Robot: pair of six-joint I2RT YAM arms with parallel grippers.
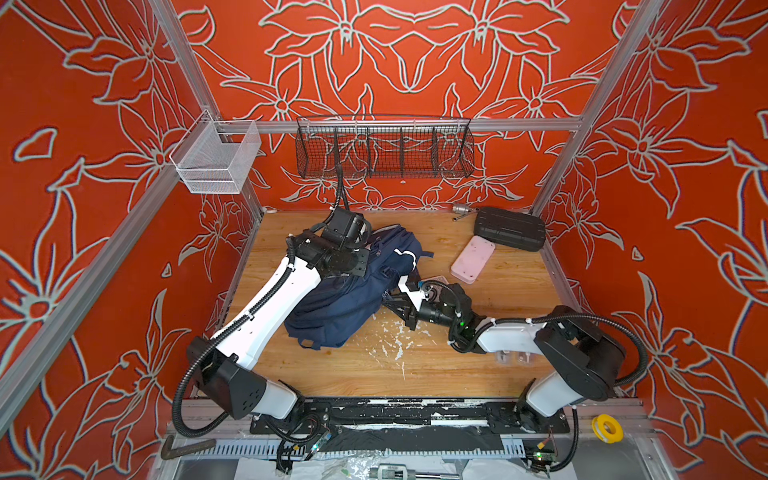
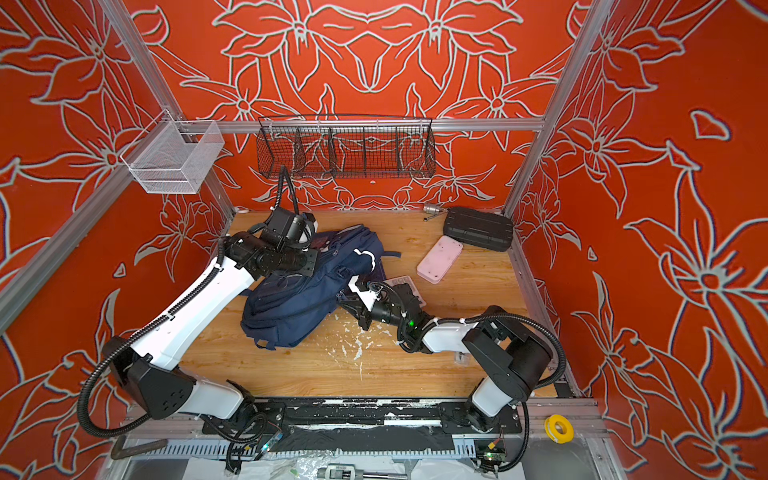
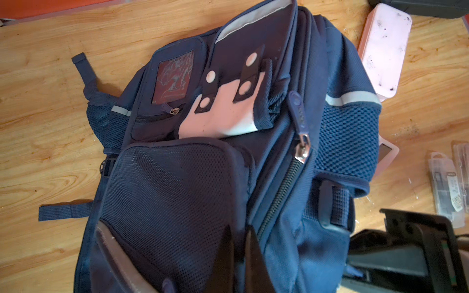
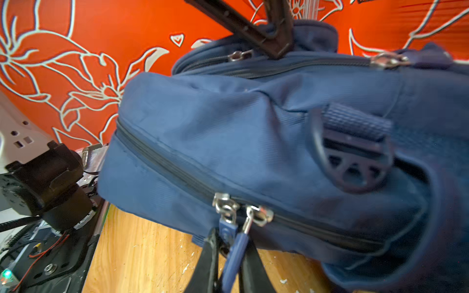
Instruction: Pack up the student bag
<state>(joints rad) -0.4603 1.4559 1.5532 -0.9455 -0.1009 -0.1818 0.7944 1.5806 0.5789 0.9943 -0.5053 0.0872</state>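
Right gripper (image 4: 232, 237) clamps a blue zipper pull (image 4: 234, 256) on the navy fabric student bag (image 4: 253, 126). Left gripper (image 3: 239, 230) pinches its fabric.

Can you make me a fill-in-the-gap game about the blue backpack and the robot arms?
1. The student bag lies on a ____ table.
2. The right gripper is shut on the blue pull of a ____.
3. The flat case beside the black hard case is ____.
Missing words: wooden; zipper; pink.
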